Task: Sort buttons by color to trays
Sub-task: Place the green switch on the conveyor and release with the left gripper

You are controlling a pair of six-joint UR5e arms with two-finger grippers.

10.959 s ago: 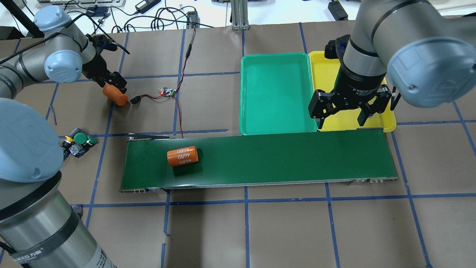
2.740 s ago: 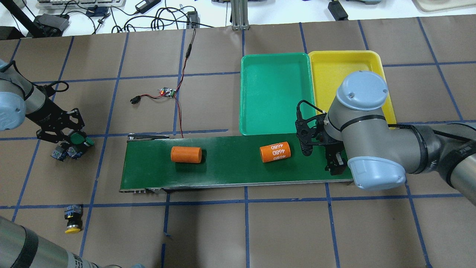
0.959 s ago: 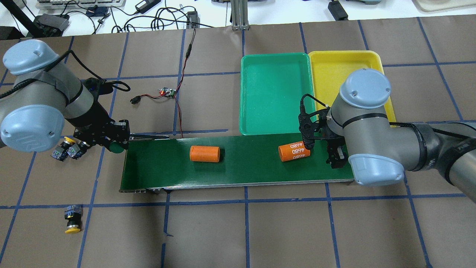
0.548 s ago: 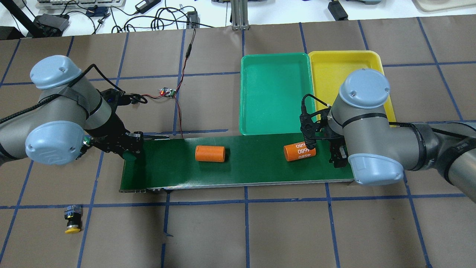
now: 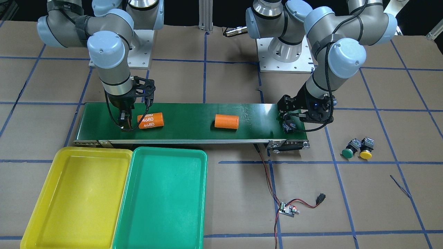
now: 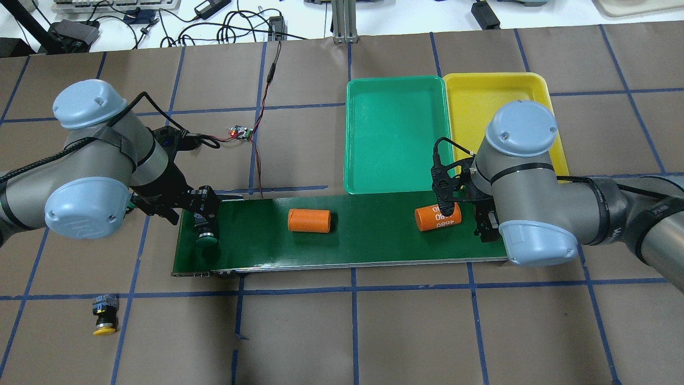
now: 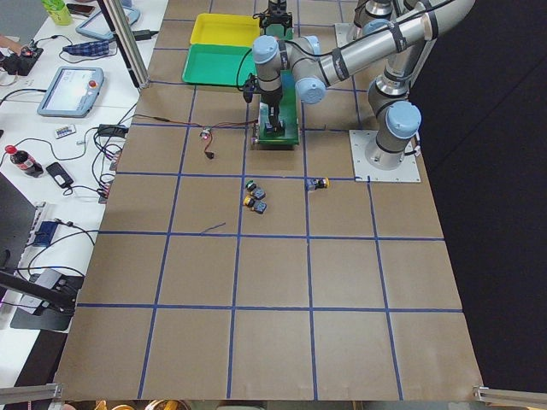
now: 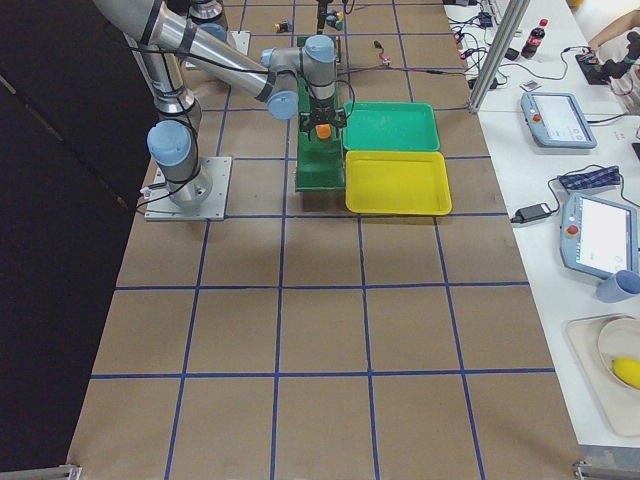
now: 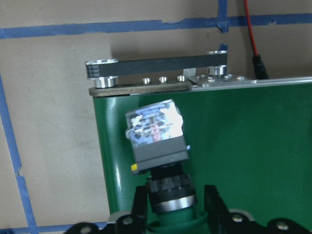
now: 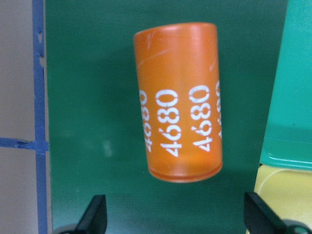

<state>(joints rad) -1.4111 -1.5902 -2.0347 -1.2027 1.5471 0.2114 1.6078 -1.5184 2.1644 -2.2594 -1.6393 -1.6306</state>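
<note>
A green-capped button (image 9: 161, 161) lies on the left end of the belt, and my left gripper (image 6: 206, 227) is opening around it. The front-facing view shows the same gripper (image 5: 290, 124) low over that end. One green button (image 5: 347, 152) and one yellow button (image 5: 365, 153) sit together on the paper beside the belt. Another yellow button (image 6: 104, 321) lies alone near the robot. My right gripper (image 6: 464, 219) hangs open over the belt's other end; in the wrist view its fingers (image 10: 97, 214) stand wide apart. The green tray (image 6: 395, 133) and yellow tray (image 6: 481, 101) hold nothing.
An orange cylinder marked 4680 (image 10: 180, 102) lies on the dark-green belt (image 6: 374, 240) just in front of the right gripper's open fingers. A plain orange cylinder (image 6: 309, 220) lies mid-belt. A small circuit board (image 6: 240, 132) with red wires sits beyond the belt's left end.
My left gripper has carried the green button from the cluster on the paper onto the belt's left end. Both orange cylinders have travelled right along the belt, the 4680 one reaching the right gripper.
</note>
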